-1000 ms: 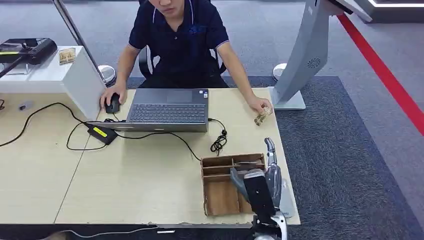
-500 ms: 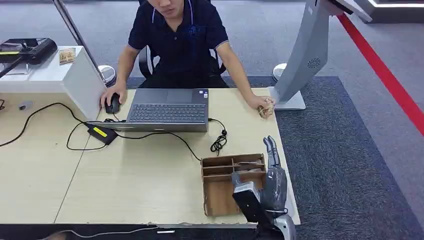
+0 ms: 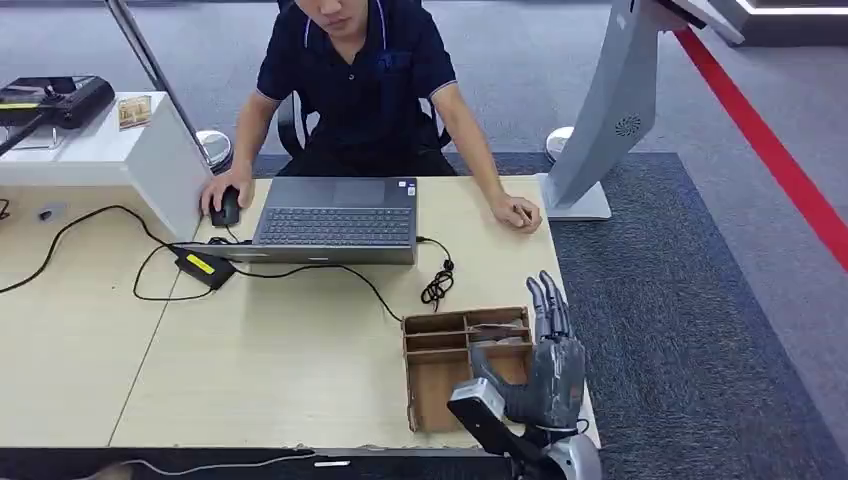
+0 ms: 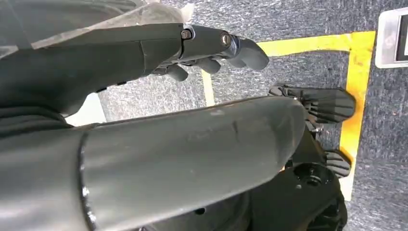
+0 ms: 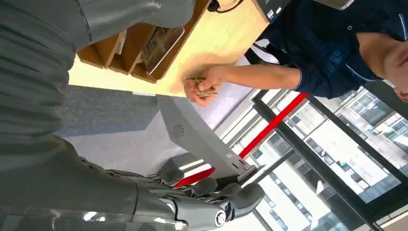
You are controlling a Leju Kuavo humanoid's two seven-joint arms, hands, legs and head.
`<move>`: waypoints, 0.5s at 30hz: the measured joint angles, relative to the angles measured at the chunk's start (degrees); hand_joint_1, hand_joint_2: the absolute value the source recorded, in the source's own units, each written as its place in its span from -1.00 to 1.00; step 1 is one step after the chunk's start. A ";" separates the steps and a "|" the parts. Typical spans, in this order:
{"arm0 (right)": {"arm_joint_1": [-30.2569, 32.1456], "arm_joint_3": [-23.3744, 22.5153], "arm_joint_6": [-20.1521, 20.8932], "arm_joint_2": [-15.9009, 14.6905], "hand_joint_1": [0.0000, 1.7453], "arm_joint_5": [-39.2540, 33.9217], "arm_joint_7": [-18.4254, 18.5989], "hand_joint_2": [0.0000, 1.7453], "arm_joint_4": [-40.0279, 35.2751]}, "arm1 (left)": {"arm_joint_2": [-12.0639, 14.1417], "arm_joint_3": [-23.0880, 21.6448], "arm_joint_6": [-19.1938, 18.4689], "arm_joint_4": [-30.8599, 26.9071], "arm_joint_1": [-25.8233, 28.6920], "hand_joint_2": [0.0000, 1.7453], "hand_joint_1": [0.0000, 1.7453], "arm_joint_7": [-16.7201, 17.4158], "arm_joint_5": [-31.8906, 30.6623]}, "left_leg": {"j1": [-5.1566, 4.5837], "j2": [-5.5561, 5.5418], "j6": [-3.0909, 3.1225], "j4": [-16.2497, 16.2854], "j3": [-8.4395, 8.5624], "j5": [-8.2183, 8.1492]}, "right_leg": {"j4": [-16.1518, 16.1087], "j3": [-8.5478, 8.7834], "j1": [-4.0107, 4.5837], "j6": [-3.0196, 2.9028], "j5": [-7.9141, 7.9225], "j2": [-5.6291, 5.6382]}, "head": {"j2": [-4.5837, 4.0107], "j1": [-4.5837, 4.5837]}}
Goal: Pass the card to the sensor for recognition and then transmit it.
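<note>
No legible text, brand, number or sign in any view; yellow label on power adapter (image 3: pixel 203 266) and small sticker on laptop (image 3: pixel 405 186) too blurred to read.

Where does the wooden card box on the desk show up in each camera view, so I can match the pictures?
Head view: the wooden card box sits near the desk's front right corner, just left of the right hand.
Left wrist view: not in it; this one looks down at carpet.
Right wrist view: the box lies along the upper left, a card in one slot.
Shared landmark: the person's hand on the desk edge.
</note>
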 joint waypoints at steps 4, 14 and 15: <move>-0.10 -0.97 0.00 0.00 -1.00 2.33 0.02 1.00 0.99 | 0.04 -0.02 -0.20 0.00 -0.02 -1.00 -1.00 -0.02 -0.37 | 0.00 0.00 0.00 0.00 -0.01 0.00 | 0.00 0.00 0.00 0.00 0.00 0.00 | 0.00 0.00; -0.30 -2.85 0.00 0.02 -1.00 4.36 0.02 1.00 3.22 | 0.11 -0.02 -0.33 0.00 -0.03 -1.00 -1.00 0.00 -0.63 | 0.00 0.00 0.00 0.00 0.00 0.00 | 0.00 0.01 0.00 0.00 0.00 0.00 | 0.00 0.00; -0.29 -2.98 0.00 0.02 -1.00 4.36 0.02 1.00 3.30 | 0.11 -0.02 -0.33 0.00 -0.02 -1.00 -1.00 0.00 -0.63 | 0.00 0.00 0.00 0.00 0.00 0.00 | 0.00 0.01 0.00 0.00 0.00 0.00 | 0.00 0.00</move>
